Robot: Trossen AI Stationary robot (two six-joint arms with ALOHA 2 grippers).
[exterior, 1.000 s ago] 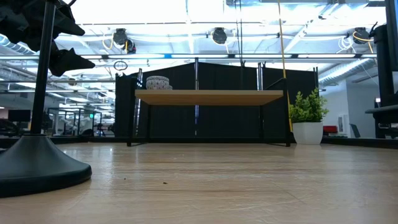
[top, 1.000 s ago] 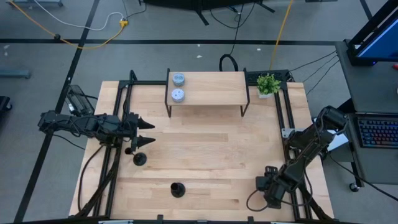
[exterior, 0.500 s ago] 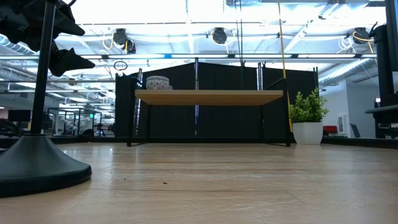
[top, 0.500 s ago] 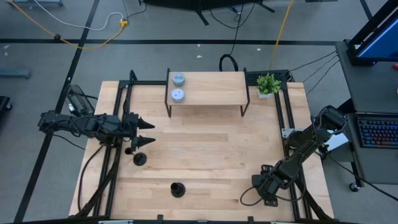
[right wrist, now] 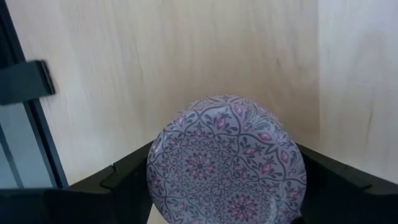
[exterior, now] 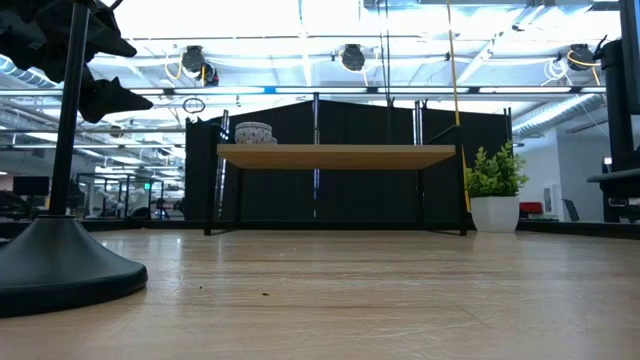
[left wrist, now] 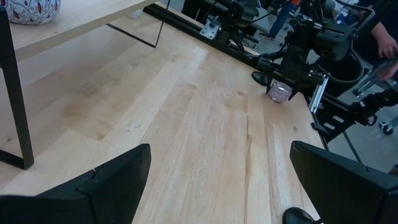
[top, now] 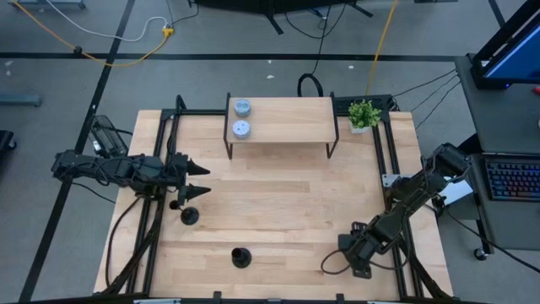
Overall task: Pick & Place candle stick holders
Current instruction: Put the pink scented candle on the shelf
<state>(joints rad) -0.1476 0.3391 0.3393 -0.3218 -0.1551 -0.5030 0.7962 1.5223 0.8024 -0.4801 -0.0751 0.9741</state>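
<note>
One matte-black candle stick holder stands on its disc base at the table's left. A second holder stands near the front edge and looms close in the low view. My left gripper is open and empty, hovering just beyond the first holder; its fingers also show in the low view. My right gripper is at the near right, shut on a lilac patterned candle tin, which also shows in the left wrist view. The third holder cannot be made out. My right gripper pinches the lilac tin by its round side wall, one finger on each side. The fingers point down from above and the patterned lid faces up. Whether the tin's bottom is on the table or just above it, I cannot tell.
A low wooden shelf on black legs stands at the far middle, with a blue tin and a white tin on its left end. A small potted plant stands at the far right. Black rails run along both table sides.
My right gripper has gone toward the table's left edge along the near side, carrying the lilac tin. My left arm has kept still.
</note>
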